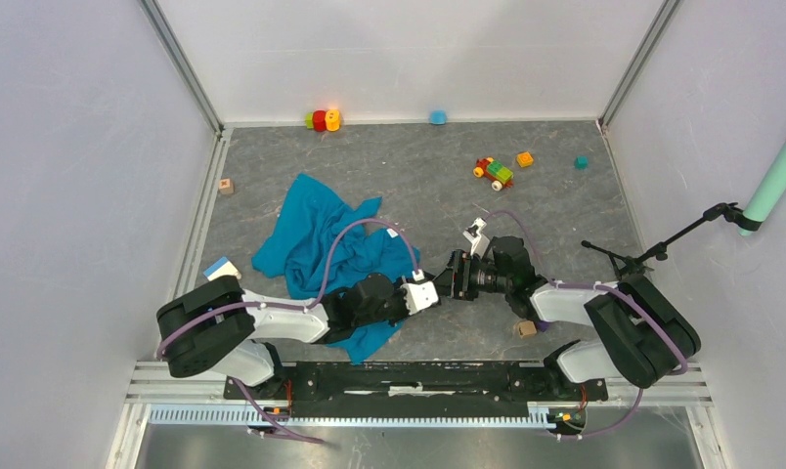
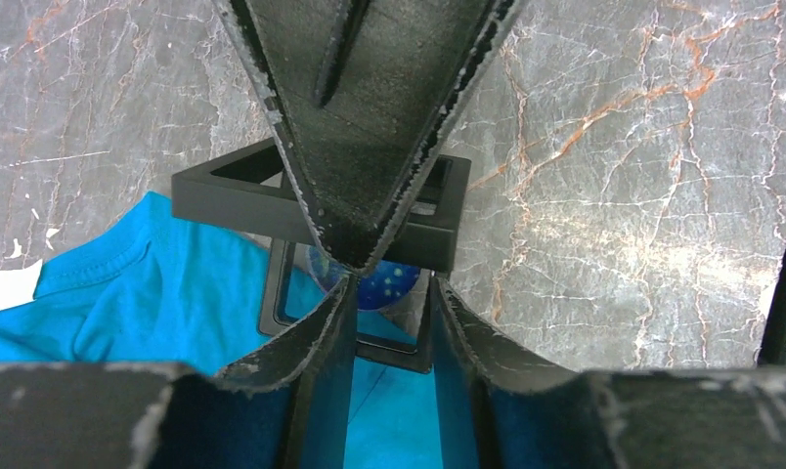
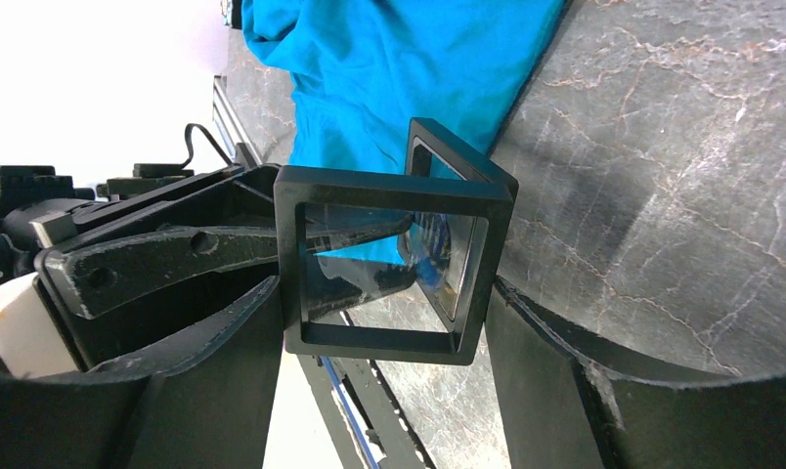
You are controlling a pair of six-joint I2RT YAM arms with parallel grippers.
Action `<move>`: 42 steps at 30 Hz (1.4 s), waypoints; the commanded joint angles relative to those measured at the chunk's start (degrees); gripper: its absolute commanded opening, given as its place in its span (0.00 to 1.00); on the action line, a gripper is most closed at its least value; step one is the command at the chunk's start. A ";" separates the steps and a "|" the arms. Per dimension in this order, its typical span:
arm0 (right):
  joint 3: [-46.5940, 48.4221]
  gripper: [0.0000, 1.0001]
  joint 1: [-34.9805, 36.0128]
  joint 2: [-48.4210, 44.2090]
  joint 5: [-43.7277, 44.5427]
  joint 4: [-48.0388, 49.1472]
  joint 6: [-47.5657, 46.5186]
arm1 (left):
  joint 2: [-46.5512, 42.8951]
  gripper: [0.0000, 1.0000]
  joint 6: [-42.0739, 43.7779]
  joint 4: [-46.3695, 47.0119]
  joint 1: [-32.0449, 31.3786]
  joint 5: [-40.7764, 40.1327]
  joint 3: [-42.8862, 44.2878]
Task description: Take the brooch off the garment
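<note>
The teal garment (image 1: 321,244) lies crumpled at the left centre; it also shows in the left wrist view (image 2: 125,303) and the right wrist view (image 3: 409,68). The brooch (image 2: 381,285), a small dark blue disc with pale specks, sits between two hinged black square frames (image 2: 409,230) that stand spread open over the garment's edge. It also shows in the right wrist view (image 3: 433,252). My left gripper (image 2: 393,293) is partly open near the lower frame's side bar. My right gripper (image 3: 381,293) is shut across the upper frame (image 3: 389,342). Both grippers meet in the top view (image 1: 450,281).
A white fabric tag (image 2: 13,288) lies on the garment. Toys lie at the back: a red and yellow piece (image 1: 323,119), a blue dome (image 1: 437,117), a toy car (image 1: 494,173), an orange block (image 1: 524,158). A wooden block (image 1: 524,329) sits near the right arm. A stand (image 1: 653,252) reaches in from the right.
</note>
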 commanded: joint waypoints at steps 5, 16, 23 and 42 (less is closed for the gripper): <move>1.56 0.63 -1.93 -1.28 4.82 -5.50 -6.75 | -7.30 0.49 -3.42 1.61 -0.40 2.34 -1.38; 6.65 0.70 -2.31 -9.23 23.97 -30.62 -21.56 | -17.22 0.62 -13.14 -6.96 -0.24 -10.44 -0.22; 8.57 0.89 -2.31 -10.02 33.56 -38.59 -26.30 | -16.90 0.79 -17.93 -7.07 -0.19 -20.13 0.80; -9.45 0.97 -2.38 -39.70 45.64 -28.61 -34.73 | -32.55 1.00 -27.15 -12.50 -0.14 -32.23 -8.96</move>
